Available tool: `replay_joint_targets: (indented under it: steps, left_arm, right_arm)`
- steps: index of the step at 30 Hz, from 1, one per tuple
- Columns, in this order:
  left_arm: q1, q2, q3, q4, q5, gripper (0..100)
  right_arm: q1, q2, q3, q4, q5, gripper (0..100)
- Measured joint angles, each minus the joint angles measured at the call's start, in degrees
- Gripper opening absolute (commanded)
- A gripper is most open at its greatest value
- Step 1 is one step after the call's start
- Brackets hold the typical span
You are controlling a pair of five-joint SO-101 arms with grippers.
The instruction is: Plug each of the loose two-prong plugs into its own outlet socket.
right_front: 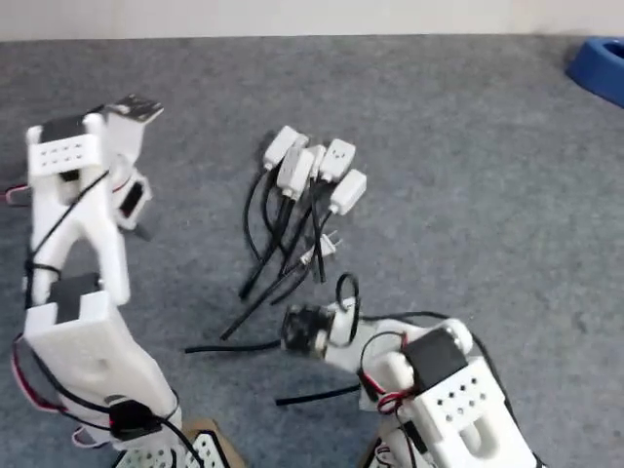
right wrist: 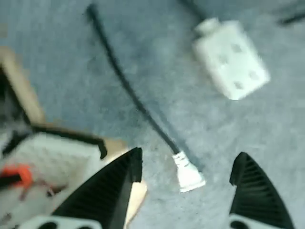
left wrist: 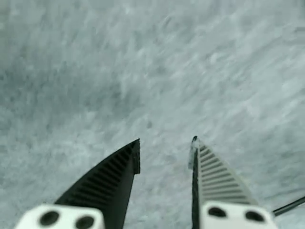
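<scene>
Several white outlet sockets [right_front: 312,168] lie bunched on the grey carpet with their black cords [right_front: 273,244] trailing toward me. A loose two-prong plug [right_front: 328,244] rests just below that bunch. My right gripper [right_front: 298,331] sits low over the carpet in front of the cords. In the right wrist view it [right wrist: 189,153] is open, with a small white plug [right wrist: 189,175] on a black cord lying on the carpet between its fingers, untouched. One outlet socket [right wrist: 231,59] lies farther off. My left gripper [left wrist: 166,145], open and holding nothing, hangs over bare carpet at the far left [right_front: 136,109].
A blue object [right_front: 600,63] sits at the far right corner. The left arm's base on a tan board [right wrist: 28,102] lies to the left of the right gripper. A black cord [left wrist: 288,206] crosses near the left gripper. Open carpet spreads to the right of the sockets.
</scene>
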Motion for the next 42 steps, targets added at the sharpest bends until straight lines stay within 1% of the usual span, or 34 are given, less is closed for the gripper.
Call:
replay_joint_targets:
  steps: [2, 4, 7, 11, 13, 14, 19, 25, 28, 31, 34, 38, 42]
  left_arm:
    - [-1.9, 0.0, 0.7, -0.3, -1.8, 18]
    - [-3.6, 0.0, 0.7, -0.5, -3.0, 18]
    - [-5.2, 0.0, 1.1, -0.7, -3.4, 18]
    - [-5.2, 0.0, 1.1, -0.7, -3.5, 18]
    - [-5.2, 0.0, 1.1, -0.7, -3.5, 18]
    - [-5.0, 0.0, 1.1, -0.7, -3.5, 18]
    - [-2.9, 0.0, 2.5, -0.7, -2.5, 18]
    - [1.0, 0.0, 4.4, -0.6, -0.6, 18]
    - [2.7, 0.0, 4.4, -0.6, 2.7, 18]
    - [4.2, 0.0, 4.4, -0.6, 4.1, 18]
    - [5.4, 0.0, 4.7, -0.7, 4.3, 18]
    - [5.9, 0.0, 4.7, -0.7, 4.4, 18]
    - [6.4, 0.0, 4.7, -0.7, 4.4, 18]
  right_arm:
    - [0.0, -1.3, 1.0, -0.2, 3.4, 29.6]
    - [2.2, -2.7, 1.6, -0.3, 5.7, 29.6]
    - [8.6, -3.6, 3.2, -0.9, 10.5, 29.6]
    - [19.3, -4.1, 6.7, -5.1, 18.6, 29.6]
    - [23.0, -4.0, 8.9, -7.5, 21.6, 29.6]
    - [24.3, -4.1, 9.8, -8.1, 22.9, 29.6]
    - [25.2, -4.3, 12.3, -9.3, 25.8, 29.6]
    - [24.9, -4.3, 12.4, -9.3, 25.6, 29.6]
    - [25.1, -3.9, 12.7, -10.5, 24.0, 29.6]
    - [24.9, 0.3, 13.2, -12.0, 21.3, 29.6]
    - [24.8, 7.2, 10.4, -12.3, 15.6, 29.6]
    - [24.8, 19.7, -1.1, -10.7, 7.3, 29.6]
    - [21.6, 33.9, -12.8, -4.3, 5.2, 29.6]
